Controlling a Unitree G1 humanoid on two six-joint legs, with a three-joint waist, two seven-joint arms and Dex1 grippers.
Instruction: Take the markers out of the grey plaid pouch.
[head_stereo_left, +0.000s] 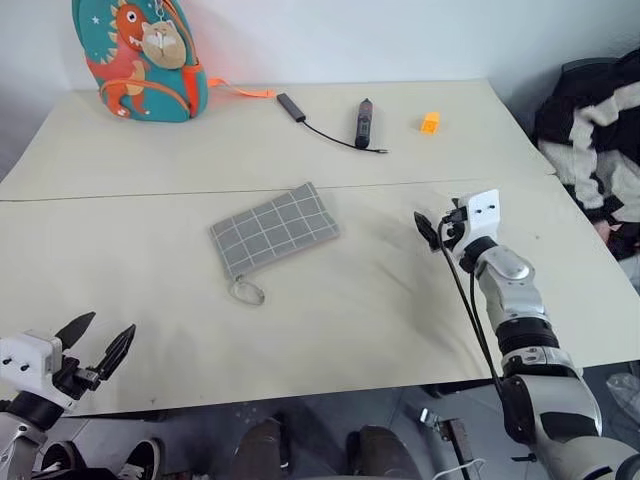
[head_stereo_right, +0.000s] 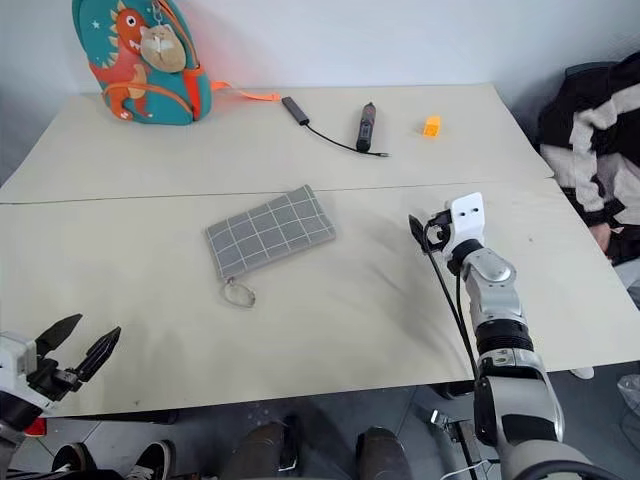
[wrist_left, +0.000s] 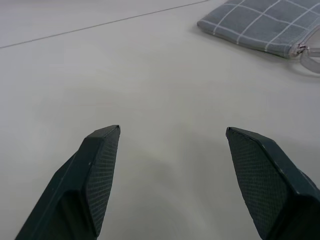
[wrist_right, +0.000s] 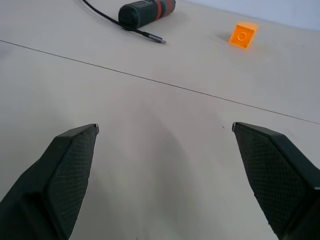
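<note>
Two arms were held level over the pale beige table (head_stereo_left: 330, 300). The left pincer (head_stereo_left: 96, 339) hovered at the near left edge, fingers spread, grasping nothing. The right pincer (head_stereo_left: 428, 228) reached further forward, right of centre, likewise released and empty. The flat grey plaid fabric pouch (head_stereo_left: 273, 229) lay mid-table between them, its ring pull (head_stereo_left: 247, 291) toward the near side; its contents could not be seen. Far side: teal dinosaur backpack (head_stereo_left: 140, 58), dark stick with thin black cable (head_stereo_left: 363, 122), small orange block (head_stereo_left: 430, 122).
</note>
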